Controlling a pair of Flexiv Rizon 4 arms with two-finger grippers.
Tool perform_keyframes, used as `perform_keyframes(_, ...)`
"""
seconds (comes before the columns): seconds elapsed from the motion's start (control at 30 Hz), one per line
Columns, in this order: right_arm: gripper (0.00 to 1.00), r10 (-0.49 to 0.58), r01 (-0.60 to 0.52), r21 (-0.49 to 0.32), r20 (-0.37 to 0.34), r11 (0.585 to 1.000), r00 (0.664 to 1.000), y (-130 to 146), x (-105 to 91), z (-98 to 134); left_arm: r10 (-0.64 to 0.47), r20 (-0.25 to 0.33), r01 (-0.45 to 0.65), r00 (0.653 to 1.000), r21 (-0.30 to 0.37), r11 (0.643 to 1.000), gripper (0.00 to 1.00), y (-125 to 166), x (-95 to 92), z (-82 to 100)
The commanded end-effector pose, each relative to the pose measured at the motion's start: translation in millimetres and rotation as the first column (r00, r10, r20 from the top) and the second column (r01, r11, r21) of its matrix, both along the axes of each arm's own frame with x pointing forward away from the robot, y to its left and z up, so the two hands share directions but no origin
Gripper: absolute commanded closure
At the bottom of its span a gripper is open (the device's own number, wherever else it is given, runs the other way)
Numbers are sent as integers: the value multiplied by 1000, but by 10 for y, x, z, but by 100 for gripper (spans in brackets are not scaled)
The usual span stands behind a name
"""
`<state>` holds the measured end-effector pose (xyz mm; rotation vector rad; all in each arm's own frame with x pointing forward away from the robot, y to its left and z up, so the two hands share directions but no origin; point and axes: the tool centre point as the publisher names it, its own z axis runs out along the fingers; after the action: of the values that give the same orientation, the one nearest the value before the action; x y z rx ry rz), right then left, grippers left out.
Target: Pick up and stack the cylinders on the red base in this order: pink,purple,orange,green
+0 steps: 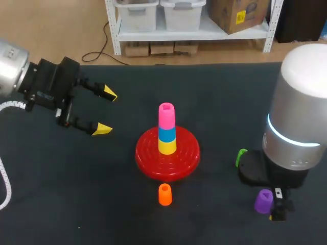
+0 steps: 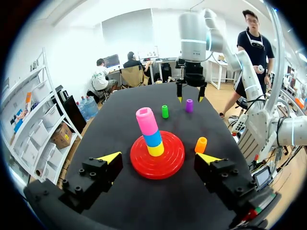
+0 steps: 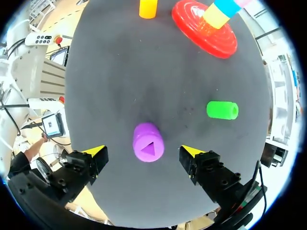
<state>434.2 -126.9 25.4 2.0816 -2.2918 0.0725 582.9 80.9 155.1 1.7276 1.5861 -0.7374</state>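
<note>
Green cylinder (image 1: pixel 240 156) mostly hidden behind right arm (image 1: pixel 299 112); pink cylinder (image 1: pixel 166 115) cut off in right wrist view.

- Bright, even light fell on the dark table (image 1: pixel 76 204), seemingly from overhead.
- Shadows were soft and faint.
- A pale sheen lay on the red base (image 1: pixel 148 155).

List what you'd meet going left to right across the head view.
left claw → red base → green cylinder → purple cylinder. Orange cylinder skipped: it sits in front of the base, within its span.
</note>
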Motion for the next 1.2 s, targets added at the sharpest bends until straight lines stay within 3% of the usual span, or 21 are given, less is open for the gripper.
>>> perform_keyframes(0.03, 0, -1, 1, 14, -14, 1000, 1000, 37, 58, 3, -1, 4, 1, 1000, -5, 1000, 0, 10, -1, -13)
perform_keyframes(0.23, 0, 12, -12, 43, -3, 999, 1000, 50, 45, 118, -1, 4, 1, 1000, -5, 1000, 0, 10, -1, -13)
perform_keyframes(0.57, 0, 18, -17, 54, -19, 998, 1000, 0, 4, 106, -1, 4, 1, 1000, -5, 1000, 0, 10, -1, -13)
perform_keyframes(0.87, 8, 27, -26, 60, -18, 998, 999, 66, -4, 98, -1, 4, 1, 1000, -5, 1000, 0, 10, -1, -13)
perform_keyframes(1.2, 32, 31, -30, 59, -14, 998, 999, 97, -6, 91, -1, 4, 1, 1000, -5, 1000, 0, 10, -1, -13)
